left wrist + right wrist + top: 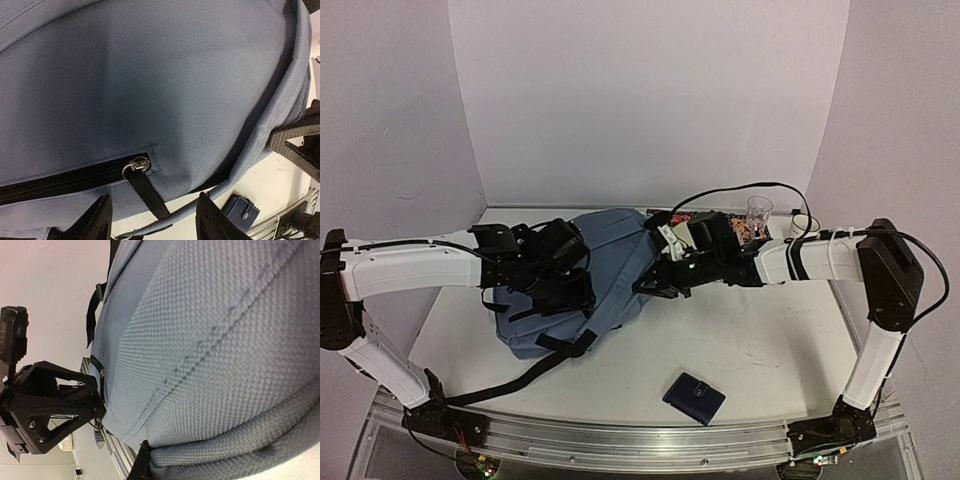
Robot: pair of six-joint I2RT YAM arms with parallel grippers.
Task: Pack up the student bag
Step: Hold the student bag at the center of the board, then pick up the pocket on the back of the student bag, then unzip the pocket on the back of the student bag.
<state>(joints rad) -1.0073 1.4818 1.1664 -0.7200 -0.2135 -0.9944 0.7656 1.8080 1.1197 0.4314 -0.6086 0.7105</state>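
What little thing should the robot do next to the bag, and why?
Probably close the left claw on the black zip tab hanging between its open fingers. The zip looks shut, and the right claw seems to pinch the student bag's edge, steadying it for a pull.

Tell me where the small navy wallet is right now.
In the top view the wallet lies flat on the table near its front edge, slightly right of centre, apart from the student bag behind it.
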